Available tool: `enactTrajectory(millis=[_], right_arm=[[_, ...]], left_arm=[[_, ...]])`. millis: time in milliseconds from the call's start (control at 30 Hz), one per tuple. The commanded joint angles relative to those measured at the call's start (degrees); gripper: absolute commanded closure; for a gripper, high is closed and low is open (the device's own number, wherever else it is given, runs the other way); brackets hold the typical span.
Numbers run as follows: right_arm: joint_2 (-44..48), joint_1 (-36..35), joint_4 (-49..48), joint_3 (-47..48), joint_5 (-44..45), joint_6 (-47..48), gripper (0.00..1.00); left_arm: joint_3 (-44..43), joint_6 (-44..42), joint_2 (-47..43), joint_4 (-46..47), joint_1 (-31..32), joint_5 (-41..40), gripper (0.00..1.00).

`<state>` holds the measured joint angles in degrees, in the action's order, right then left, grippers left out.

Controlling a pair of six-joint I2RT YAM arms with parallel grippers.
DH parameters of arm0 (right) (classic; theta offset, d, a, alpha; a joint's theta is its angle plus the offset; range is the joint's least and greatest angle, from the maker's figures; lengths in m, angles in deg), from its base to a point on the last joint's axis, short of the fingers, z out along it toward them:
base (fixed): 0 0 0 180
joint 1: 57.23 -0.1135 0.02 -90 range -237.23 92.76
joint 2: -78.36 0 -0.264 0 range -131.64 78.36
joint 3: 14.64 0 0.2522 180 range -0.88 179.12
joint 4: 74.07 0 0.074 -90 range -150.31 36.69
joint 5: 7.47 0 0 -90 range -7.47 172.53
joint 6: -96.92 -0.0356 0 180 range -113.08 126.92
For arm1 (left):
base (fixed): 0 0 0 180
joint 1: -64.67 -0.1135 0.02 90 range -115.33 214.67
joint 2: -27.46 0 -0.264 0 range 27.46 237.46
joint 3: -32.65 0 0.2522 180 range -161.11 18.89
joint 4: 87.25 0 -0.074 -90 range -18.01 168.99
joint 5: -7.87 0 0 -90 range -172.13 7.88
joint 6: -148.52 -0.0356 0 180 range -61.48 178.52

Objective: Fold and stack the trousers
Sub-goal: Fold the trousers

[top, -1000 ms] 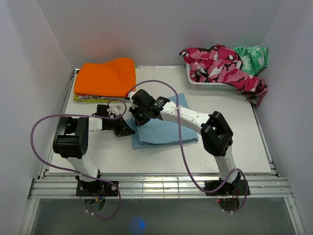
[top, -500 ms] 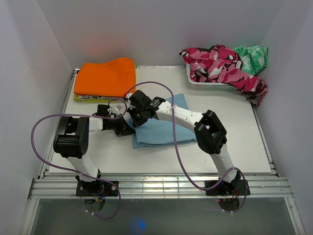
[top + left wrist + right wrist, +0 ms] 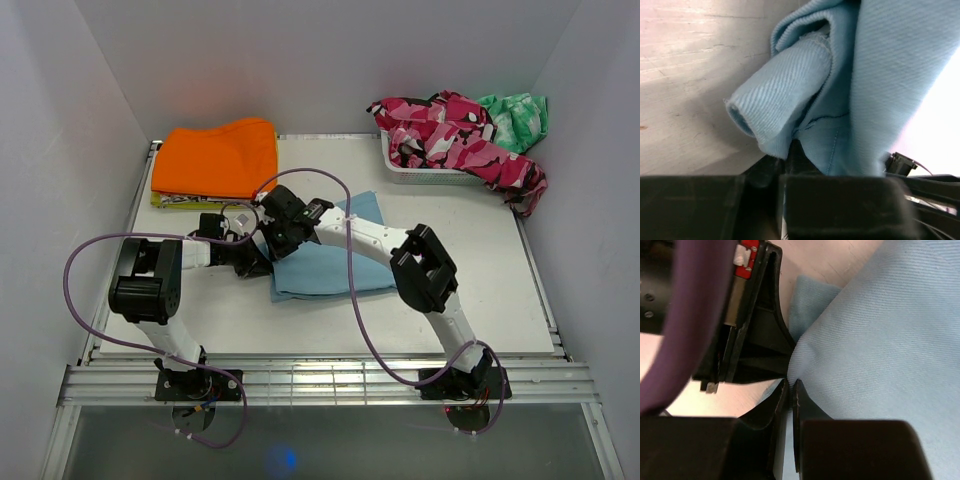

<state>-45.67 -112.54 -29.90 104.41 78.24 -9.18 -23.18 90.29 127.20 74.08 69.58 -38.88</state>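
Observation:
Folded light blue trousers (image 3: 335, 260) lie on the table's middle. My left gripper (image 3: 262, 262) is shut on their left edge, where the cloth (image 3: 790, 95) bunches in a roll just above my fingertips. My right gripper (image 3: 272, 240) is shut on the same left edge a little farther back, pinching a thin fold of blue cloth (image 3: 880, 340) between its fingertips (image 3: 799, 390). The left gripper's black body (image 3: 750, 340) sits right beside my right fingers. Folded orange trousers (image 3: 217, 158) lie stacked at the back left.
A white basket (image 3: 425, 165) at the back right holds pink camouflage trousers (image 3: 455, 135) and a green garment (image 3: 515, 115), spilling over its right side. A yellow patterned cloth (image 3: 185, 200) lies under the orange stack. White walls enclose the table on three sides.
My right gripper has shifted slightly left and down at the blue trousers' left edge, close beside the left gripper. The left gripper has stayed still at the cloth's edge.

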Motion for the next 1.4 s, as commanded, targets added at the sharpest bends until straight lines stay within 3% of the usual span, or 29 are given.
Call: enactTrajectory(millis=[0,33,133,300,367,467,500,600,667,767,833,933,1133,1367], right_arm=[[-3.7,-0.8,-3.8,3.3,-4.2,-2.1,0.92],[-4.4,-0.2,-3.9,3.3,-5.5,-2.4,0.92],[-6.4,0.6,-4.0,3.7,-7.6,-2.3,0.92],[-7.6,1.7,-6.1,5.4,-14.2,-1.9,0.88],[-6.1,2.0,-7.0,5.9,-18.3,-0.5,0.75],[-0.4,3.4,-7.6,6.2,-23.1,1.9,0.47],[1.7,4.7,-7.2,5.3,-24.6,4.6,0.31],[11.2,8.1,-7.0,0.9,-28.0,9.7,0.10],[18.6,12.8,-6.9,-6.6,-29.8,12.0,0.06],[26.4,20.4,-6.0,-18.9,-34.5,14.4,0.05],[29.8,26.5,-5.5,-25.5,-39.2,13.6,0.11],[32.2,32.1,-6.8,-37.2,-45.5,12.6,0.15],[30.4,33.4,-11.7,-50.7,-47.7,11.7,0.19],[19.1,33.5,-10.9,-47.3,-45.0,10.3,0.23]], left_arm=[[-0.7,-2.9,-1.7,-4.1,0.0,-7.6,0.82],[-1.2,-3.6,-2.1,-5.2,-0.5,-8.0,0.73],[-4.6,-7.6,-3.4,-14.5,-3.3,-10.2,0.58],[-8.9,-15.3,-6.7,-24.0,-10.4,-11.7,0.52],[-9.6,-17.3,-8.2,-27.5,-12.4,-11.4,0.51],[-11.6,-23.3,-11.9,-30.1,-12.8,-5.2,0.52],[-12.2,-25.6,-14.6,-30.1,-12.8,0.6,0.52],[-12.5,-27.4,-18.4,-29.5,-11.6,9.1,0.53],[-12.3,-26.5,-21.4,-27.6,-7.8,13.2,0.54],[-10.8,-22.6,-23.8,-23.2,1.3,14.0,0.56],[-9.0,-19.0,-24.1,-17.8,6.3,14.0,0.57],[-4.9,-12.4,-20.2,-13.3,7.9,14.2,0.61],[-1.4,-13.0,-6.3,-12.5,5.2,9.3,0.66],[-11.2,-20.0,7.1,-20.8,-4.6,2.7,0.72]])
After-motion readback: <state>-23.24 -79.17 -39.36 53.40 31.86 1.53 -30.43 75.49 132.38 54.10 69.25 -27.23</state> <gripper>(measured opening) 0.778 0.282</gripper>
